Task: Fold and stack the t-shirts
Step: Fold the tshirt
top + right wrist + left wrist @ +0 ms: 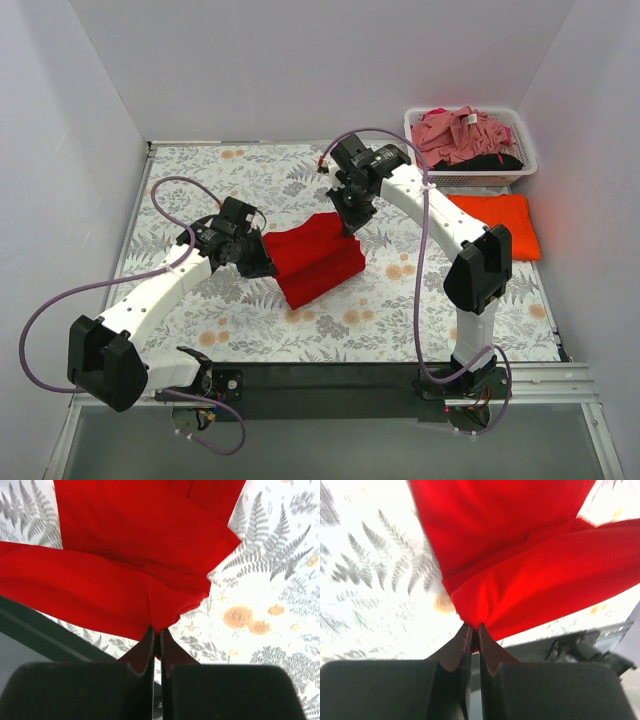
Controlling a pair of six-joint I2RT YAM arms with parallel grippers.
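1. The step in hand appeared to be folding the red t-shirt, which lay partly doubled over near the middle of the floral surface, between the two arms.
2. The left pincer was closed tight on a bunched edge of the red cloth, its jaws nearly meeting with only the fabric between them.
3. The right pincer was likewise clamped on a red edge on the far right side of the garment, so both arms held the same shirt at opposite ends.
4. The next move probably called for both arms to carry the held edge across together, keeping it level, lay it flat over the lower layer, and only then let go.
5. The finished fold would then likely go on the orange t-shirt, which lay flat and folded on the surface, at its right side.
6. Only the top view showed that orange one, and the white basket just behind it holding a pink t-shirt over a black one, both unfolded.
7. Only the wrist views showed the grips themselves: from above, the arms hid the fingertips, while up close the cloth could be seen gathered into each pincer and hanging raised above the fern print.
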